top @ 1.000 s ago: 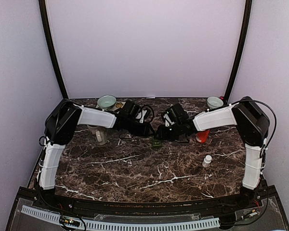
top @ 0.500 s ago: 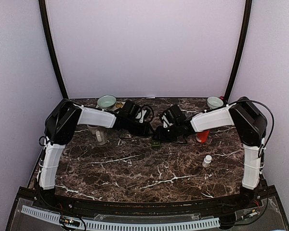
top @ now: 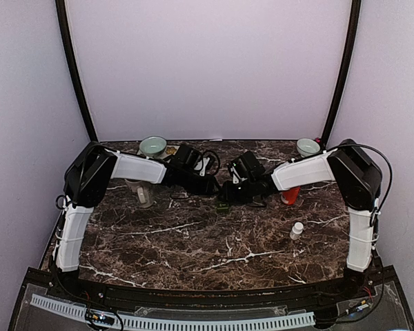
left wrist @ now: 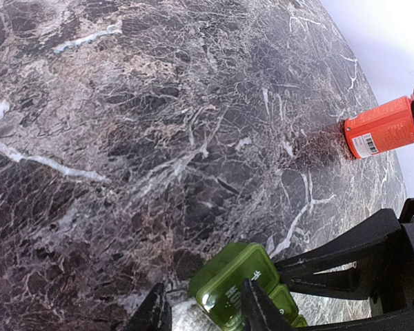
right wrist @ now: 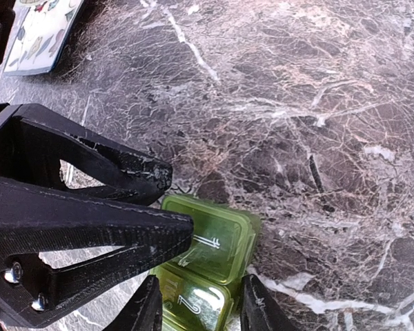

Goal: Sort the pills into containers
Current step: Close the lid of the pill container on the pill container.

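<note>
Right jaws part open around green pill box [right wrist: 208, 254], one finger [right wrist: 146, 310] on each side. Left jaws narrowly parted, one tip lying over box lid, other just off its edge; I cannot tell whether they pinch anything. Pill box flat on marble surface [top: 193, 241], near orange bottle [top: 290, 195], on side toward left arm. Orange bottle partly under right forearm. I see small white bottle [top: 297, 230] nearer arm bases than orange bottle, pale green bowl [top: 307, 146] beyond it by back wall.
</note>
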You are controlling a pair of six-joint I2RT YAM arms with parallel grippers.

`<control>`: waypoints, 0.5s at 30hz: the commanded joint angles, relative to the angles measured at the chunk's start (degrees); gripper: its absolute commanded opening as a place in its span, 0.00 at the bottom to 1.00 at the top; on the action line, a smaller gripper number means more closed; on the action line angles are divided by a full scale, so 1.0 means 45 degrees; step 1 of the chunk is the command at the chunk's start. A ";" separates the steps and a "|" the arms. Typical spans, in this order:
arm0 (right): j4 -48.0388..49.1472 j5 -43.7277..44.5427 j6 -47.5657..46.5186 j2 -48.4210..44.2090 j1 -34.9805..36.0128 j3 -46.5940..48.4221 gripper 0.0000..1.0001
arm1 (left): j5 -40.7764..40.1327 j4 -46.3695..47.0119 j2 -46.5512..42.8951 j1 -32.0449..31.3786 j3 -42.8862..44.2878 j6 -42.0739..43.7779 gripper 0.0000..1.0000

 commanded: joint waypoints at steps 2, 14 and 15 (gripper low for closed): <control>-0.0456 0.0319 0.0073 0.0663 0.0352 -0.0172 0.38 | 0.0052 -0.0005 -0.0050 0.0025 -0.0308 -0.0055 0.36; -0.0941 0.0877 0.0031 0.0913 0.0480 -0.0270 0.37 | 0.0013 0.0083 -0.0043 0.0029 -0.0387 -0.0109 0.35; -0.0971 0.0913 0.0031 0.0934 0.0470 -0.0270 0.37 | -0.0001 0.0097 -0.0036 0.0042 -0.0403 -0.0105 0.36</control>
